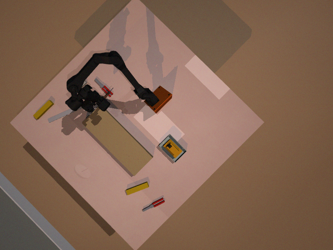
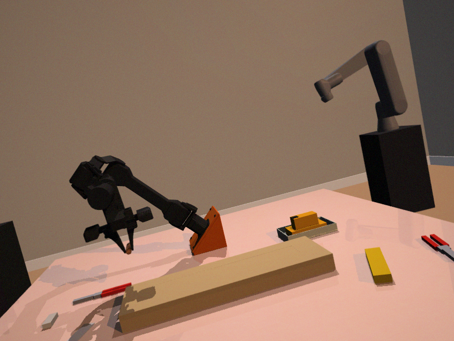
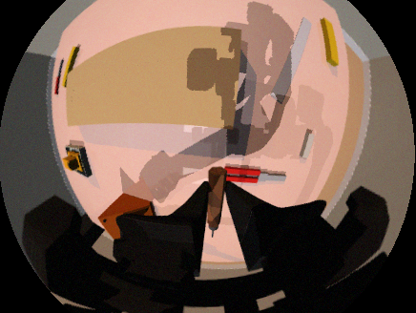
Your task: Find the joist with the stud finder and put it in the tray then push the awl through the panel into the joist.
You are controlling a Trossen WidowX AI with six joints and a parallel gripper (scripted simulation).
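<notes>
1. Gripper (image 1: 104, 97) (image 2: 128, 249) (image 3: 216, 184) pinching awl (image 1: 108, 93) (image 2: 128, 249) (image 3: 216, 198) by handle, above table (image 1: 215, 121) (image 2: 367, 312) (image 3: 95, 38).
2. Top view: arm mostly hides the white block (image 2: 50, 321) (image 3: 306, 144); exterior crops one pair of pliers (image 1: 158, 201) (image 2: 435, 241) (image 3: 58, 81).
3. One stud finder (image 1: 172, 147) (image 2: 304, 221) (image 3: 72, 161), in one tray (image 1: 180, 156) (image 2: 319, 231) (image 3: 86, 164).
4. One floor panel (image 1: 118, 142) (image 2: 227, 271) (image 3: 153, 81); joist hidden.
5. Two yellow bars: one (image 1: 43, 109) (image 3: 329, 43) near top view's left corner, the other (image 1: 137, 188) (image 2: 378, 265) (image 3: 72, 66) toward bottom corner.
6. Two pliers, one near bottom-right edge.

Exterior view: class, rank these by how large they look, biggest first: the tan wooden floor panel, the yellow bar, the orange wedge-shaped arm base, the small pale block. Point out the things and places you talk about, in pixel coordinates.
1. Tan wooden floor panel (image 1: 118, 142) (image 2: 227, 273) (image 3: 143, 81)
2. Orange wedge-shaped arm base (image 1: 164, 98) (image 2: 216, 236) (image 3: 125, 206) and yellow bar (image 1: 137, 188) (image 2: 378, 265) (image 3: 71, 66): too close to rank
3. Small pale block (image 2: 50, 321) (image 3: 306, 144)
</notes>
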